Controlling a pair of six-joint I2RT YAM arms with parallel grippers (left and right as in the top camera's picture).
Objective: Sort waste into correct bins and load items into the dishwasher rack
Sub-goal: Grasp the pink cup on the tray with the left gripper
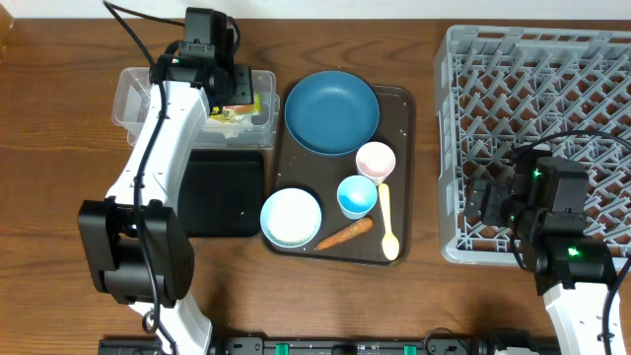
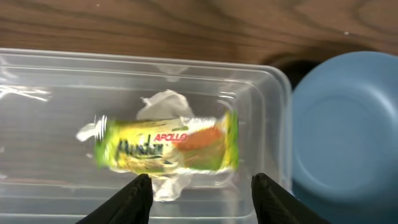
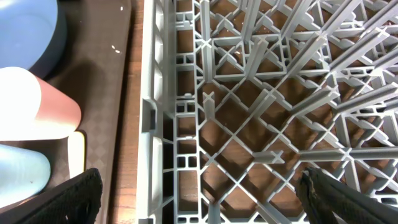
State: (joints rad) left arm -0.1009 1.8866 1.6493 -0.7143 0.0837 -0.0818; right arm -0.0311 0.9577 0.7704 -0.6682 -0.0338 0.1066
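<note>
**Hidden and cut off**

Overhead, your left arm covers much of the clear tub. Ahead of the left gripper, the wrapper is blurred and hides part of the tissue; the blue dish is cropped. Left of the right gripper, the pink cup, light blue cup and spoon show only in part.
</note>
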